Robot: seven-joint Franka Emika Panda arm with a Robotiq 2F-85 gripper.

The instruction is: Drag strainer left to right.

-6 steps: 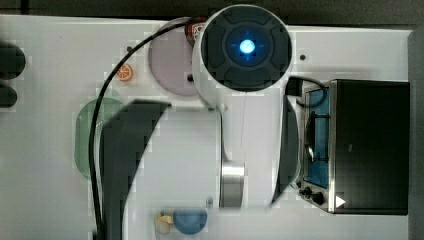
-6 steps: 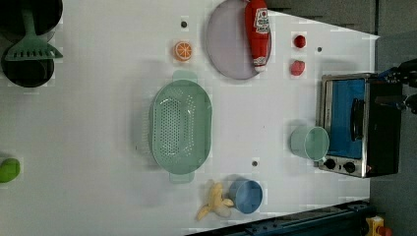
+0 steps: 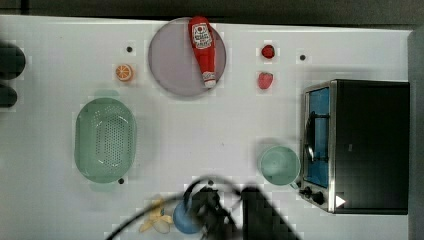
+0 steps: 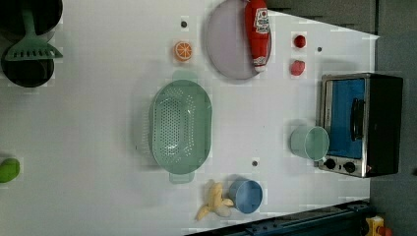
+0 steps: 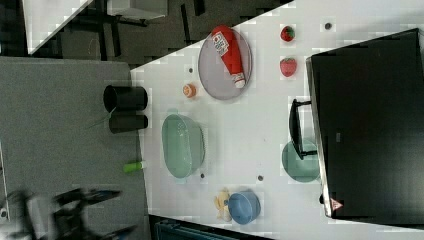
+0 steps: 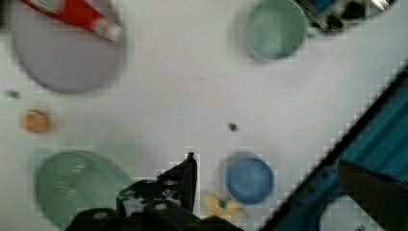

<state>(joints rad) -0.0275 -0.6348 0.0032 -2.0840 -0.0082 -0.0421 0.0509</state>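
The strainer [image 3: 105, 140], a large pale green oval colander with a holed bottom, rests on the white table [image 3: 210, 125] at the top view's left. It also lies near the middle in the left view [image 4: 181, 127] and in the right view [image 5: 182, 146], and at the bottom left in the wrist view [image 6: 72, 185]. My gripper [image 6: 185, 175] hangs well above the table, apart from the strainer, beyond a blue cup [image 6: 249, 179]. The arm [image 3: 220, 212] is a dark blur at the top view's bottom edge, clear of the strainer.
A mint-green cup [image 3: 279, 165] stands beside a toaster oven [image 3: 360, 145] at the top view's right. A grey plate [image 3: 170, 65] carries a ketchup bottle [image 3: 202, 47]. An orange slice [image 3: 124, 72], two strawberries [image 3: 265, 80], a blue cup [image 3: 186, 220] and a banana [image 3: 156, 222] lie around.
The arm, which covered the middle of the top view, has swung down to the top view's bottom edge. The strainer has not moved.
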